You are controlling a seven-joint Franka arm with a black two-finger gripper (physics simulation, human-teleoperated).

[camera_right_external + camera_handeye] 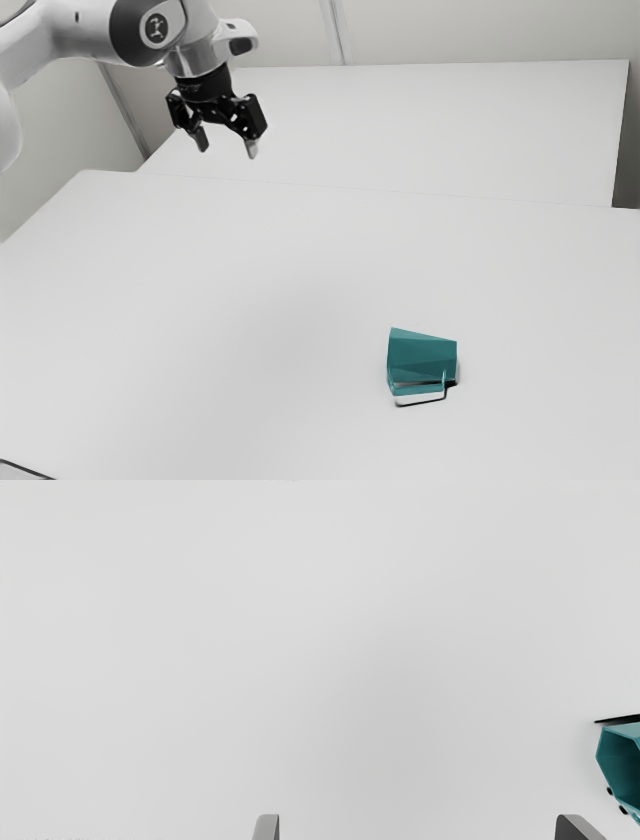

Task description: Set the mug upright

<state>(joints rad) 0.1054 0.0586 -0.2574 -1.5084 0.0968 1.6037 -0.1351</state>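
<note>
The mug (421, 358) lies on its side on the desk (200, 330), so righting it is left to do. The jaws (empty) stand open, well apart from it.

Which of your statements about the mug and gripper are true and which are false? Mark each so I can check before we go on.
1. The mug lies on its side on the table. True.
2. The gripper is open. True.
3. The mug is held between the fingers. False: it lies well away from them, and nothing is between them.
4. The mug's mouth faces the exterior view's left. True.
5. The mug is orange. False: it is teal.
</note>
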